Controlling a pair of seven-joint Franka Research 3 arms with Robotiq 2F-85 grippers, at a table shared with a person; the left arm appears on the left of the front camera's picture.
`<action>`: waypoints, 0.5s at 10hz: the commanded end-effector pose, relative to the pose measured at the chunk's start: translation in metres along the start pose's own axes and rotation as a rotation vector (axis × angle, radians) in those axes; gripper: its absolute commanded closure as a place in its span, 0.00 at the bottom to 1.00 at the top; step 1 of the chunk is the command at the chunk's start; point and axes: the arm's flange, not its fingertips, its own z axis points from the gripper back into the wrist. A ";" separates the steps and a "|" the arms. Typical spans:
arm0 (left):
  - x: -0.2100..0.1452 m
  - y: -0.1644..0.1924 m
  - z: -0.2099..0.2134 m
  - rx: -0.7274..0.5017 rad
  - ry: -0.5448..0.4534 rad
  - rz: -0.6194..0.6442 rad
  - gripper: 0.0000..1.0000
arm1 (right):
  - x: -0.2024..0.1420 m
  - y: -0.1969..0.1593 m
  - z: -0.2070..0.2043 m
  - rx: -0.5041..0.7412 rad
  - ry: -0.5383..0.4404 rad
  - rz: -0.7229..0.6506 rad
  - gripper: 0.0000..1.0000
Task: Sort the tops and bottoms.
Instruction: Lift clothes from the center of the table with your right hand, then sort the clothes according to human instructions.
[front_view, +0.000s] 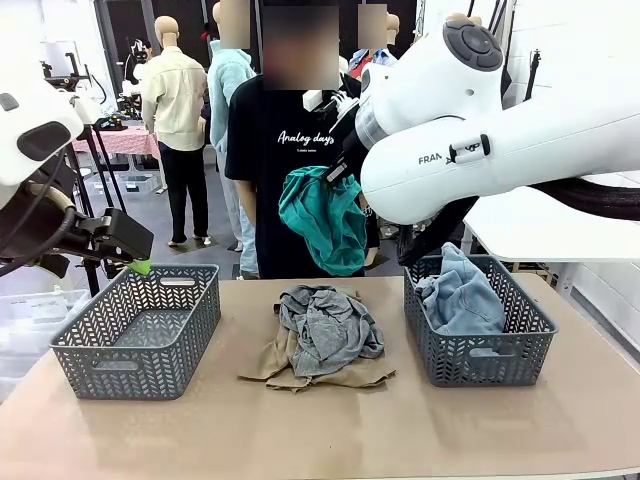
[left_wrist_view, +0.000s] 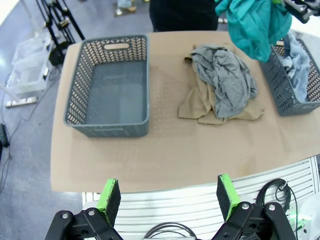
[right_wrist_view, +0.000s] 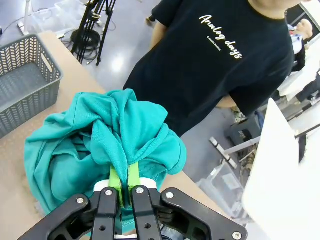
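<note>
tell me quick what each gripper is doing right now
left gripper: open, holding nothing
right gripper: closed on the teal top, lifted off the table

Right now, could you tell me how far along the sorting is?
Done: the denim bottoms lie in the right basket. In hand: the right pincer is shut on the teal top, aloft. Left: the grey top and khaki top lie heaped mid-table; the left pincer is open.
</note>
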 end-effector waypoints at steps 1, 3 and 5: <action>0.000 0.002 0.002 -0.012 0.010 -0.015 0.00 | 0.003 -0.003 0.003 0.009 -0.002 -0.005 1.00; 0.000 0.002 0.002 -0.012 0.010 -0.015 0.00 | 0.003 -0.003 0.003 0.009 -0.002 -0.005 1.00; 0.000 0.002 0.002 -0.012 0.010 -0.015 0.00 | 0.003 -0.003 0.003 0.009 -0.002 -0.005 1.00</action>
